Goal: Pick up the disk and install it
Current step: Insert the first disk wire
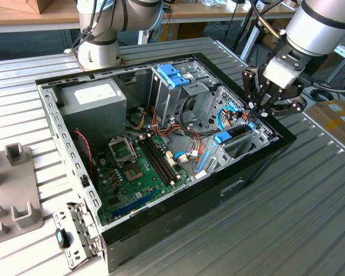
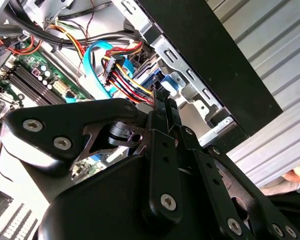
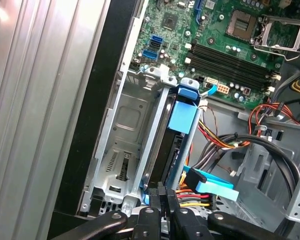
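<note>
Black tool point(image 1: 254, 113), seemingly closed, blue-framed disk point(image 3: 185, 117)

Blue-framed disk point(image 3: 182, 117) on edge inside the drive cage point(image 3: 122, 145).

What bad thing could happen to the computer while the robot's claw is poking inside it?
The gripper sits low at the end of the disk, which stands on edge in the metal bay. Two possible troubles:
1. The coloured wires run right beside the fingertips, so they might get pinched or tugged.
2. The disk looks a tight fit, so a crooked push might jam it against the bay wall.
</note>
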`<act>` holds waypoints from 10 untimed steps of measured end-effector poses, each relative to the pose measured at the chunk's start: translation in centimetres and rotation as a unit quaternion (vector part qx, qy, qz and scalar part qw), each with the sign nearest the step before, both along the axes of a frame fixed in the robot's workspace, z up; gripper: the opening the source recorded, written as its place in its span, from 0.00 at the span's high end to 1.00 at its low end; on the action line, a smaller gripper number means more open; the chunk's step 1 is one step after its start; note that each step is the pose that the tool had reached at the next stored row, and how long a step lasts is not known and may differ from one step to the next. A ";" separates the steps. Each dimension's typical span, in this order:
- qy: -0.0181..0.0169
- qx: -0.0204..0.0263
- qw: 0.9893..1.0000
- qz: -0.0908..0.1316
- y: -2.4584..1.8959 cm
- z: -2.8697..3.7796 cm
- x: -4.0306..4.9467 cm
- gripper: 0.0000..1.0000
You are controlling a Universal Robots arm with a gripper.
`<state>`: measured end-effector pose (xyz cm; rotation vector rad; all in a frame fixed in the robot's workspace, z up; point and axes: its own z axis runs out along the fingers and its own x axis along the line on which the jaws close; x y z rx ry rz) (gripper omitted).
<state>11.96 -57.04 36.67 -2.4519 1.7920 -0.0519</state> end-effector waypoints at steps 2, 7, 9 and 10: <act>0.000 0.000 1.000 -0.003 0.00 0.00 0.00 0.83; 0.000 0.000 1.000 -0.010 0.00 -0.01 0.00 0.83; 0.000 0.000 1.000 -0.013 0.00 -0.01 -0.01 0.83; 0.000 0.000 1.000 -0.015 0.00 -0.01 -0.01 0.83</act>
